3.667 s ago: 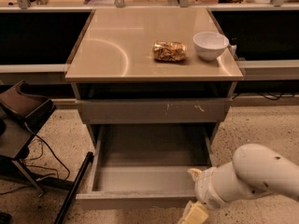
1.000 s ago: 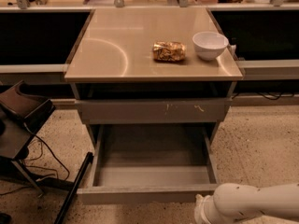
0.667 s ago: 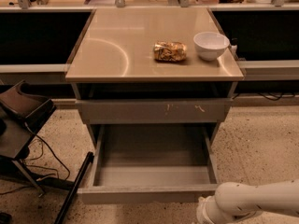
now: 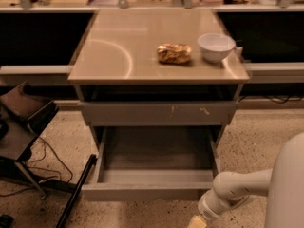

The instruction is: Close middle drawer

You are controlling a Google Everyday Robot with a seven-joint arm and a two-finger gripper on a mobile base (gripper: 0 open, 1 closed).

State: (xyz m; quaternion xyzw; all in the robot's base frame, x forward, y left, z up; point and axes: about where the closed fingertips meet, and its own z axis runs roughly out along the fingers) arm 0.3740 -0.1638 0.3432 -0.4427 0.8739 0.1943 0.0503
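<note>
White bowl [image 4: 216, 46] on tan countertop [image 4: 114, 56], right side; crinkled snack bag [image 4: 174, 53] just left, apart. Dark chair [image 4: 21, 122] at left, cables [image 4: 50, 163] on speckled floor [image 4: 266, 132]. Gripper [image 4: 196, 221] at bottom edge.

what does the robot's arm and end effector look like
The arm is a smooth off-white shell: a fat rounded segment tapering to a slim tube with a bulbous joint and a ringed wrist. The end effector, at the view's bottom edge, right of centre, shows only a pale yellow tip. No cables or markings visible.
</note>
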